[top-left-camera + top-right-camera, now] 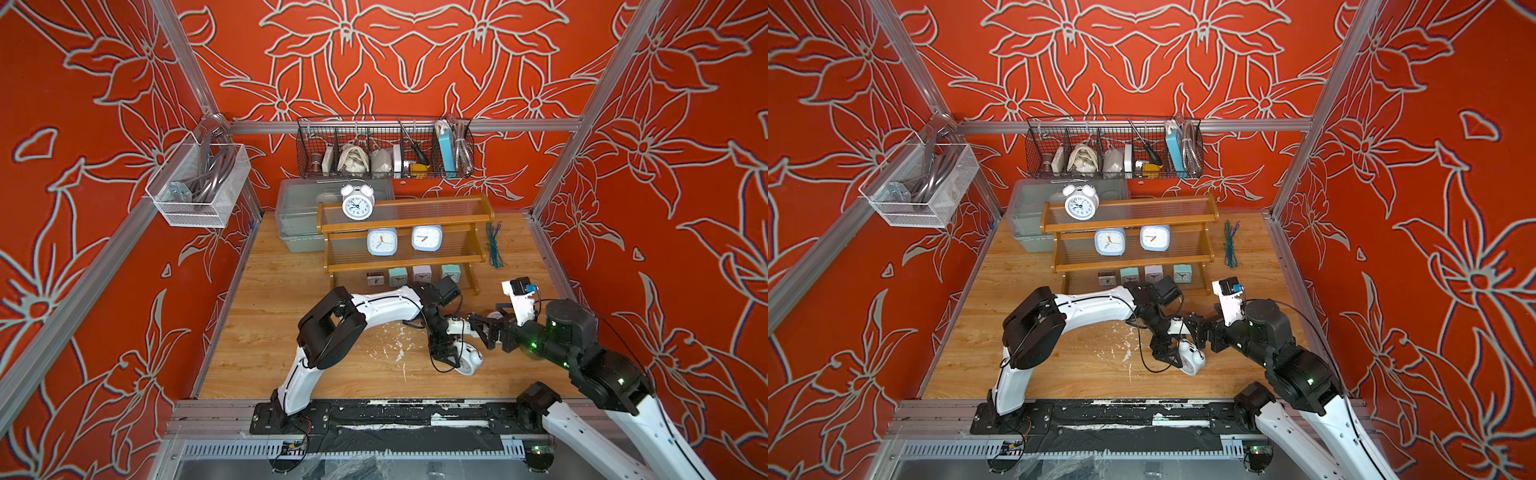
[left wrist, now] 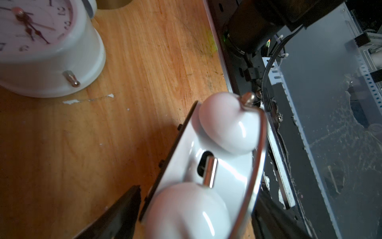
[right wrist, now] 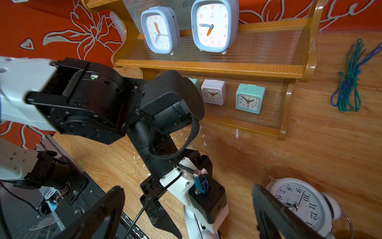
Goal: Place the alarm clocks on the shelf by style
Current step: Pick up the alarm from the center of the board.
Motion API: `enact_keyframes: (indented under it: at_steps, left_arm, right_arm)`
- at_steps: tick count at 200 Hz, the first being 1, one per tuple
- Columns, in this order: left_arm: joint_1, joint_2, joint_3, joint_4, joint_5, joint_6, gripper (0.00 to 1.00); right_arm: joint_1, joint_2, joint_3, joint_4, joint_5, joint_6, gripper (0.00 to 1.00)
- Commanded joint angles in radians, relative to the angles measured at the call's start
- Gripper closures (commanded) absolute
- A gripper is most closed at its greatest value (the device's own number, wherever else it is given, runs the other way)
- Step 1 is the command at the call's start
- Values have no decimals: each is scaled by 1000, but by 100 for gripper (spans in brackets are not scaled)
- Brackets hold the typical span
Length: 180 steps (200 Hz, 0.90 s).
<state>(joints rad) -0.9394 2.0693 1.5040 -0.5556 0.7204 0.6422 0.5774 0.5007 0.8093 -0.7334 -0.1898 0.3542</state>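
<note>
the left end effector (image 1: 446, 356) straddles a white twin-bell clock (image 1: 470, 362) on the surface (image 1: 270, 340), bells toward its wrist; whether its fingers (image 2: 119, 215) press it cannot be told. the right end effector (image 3: 189, 188) gapes empty. the shelf (image 1: 436, 210), a matching clock (image 1: 357, 203) on top, lies at 11 o'clock from it.

Orange 1–12 on pale-blue clock (image 3: 214, 27); black 1–12, seemingly, on twin-bell clock (image 3: 299, 203).
</note>
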Motion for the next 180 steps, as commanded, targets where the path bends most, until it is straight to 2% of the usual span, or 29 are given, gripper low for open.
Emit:
enact_keyframes:
  at_steps: [1, 105, 144, 180]
  left_arm:
    - [-4, 9, 21, -44, 28, 5, 23]
    - [-4, -8, 31, -75, 50, -22, 54]
    - [-4, -40, 20, -84, 51, -25, 60]
    - [9, -114, -22, -104, 67, -25, 62]
  right_arm:
    - [5, -10, -21, 2, 15, 11, 0]
    - [5, -4, -56, 41, 5, 22, 0]
    - [4, -5, -57, 46, 8, 22, 0]
    - [4, -4, -43, 52, 2, 9, 0]
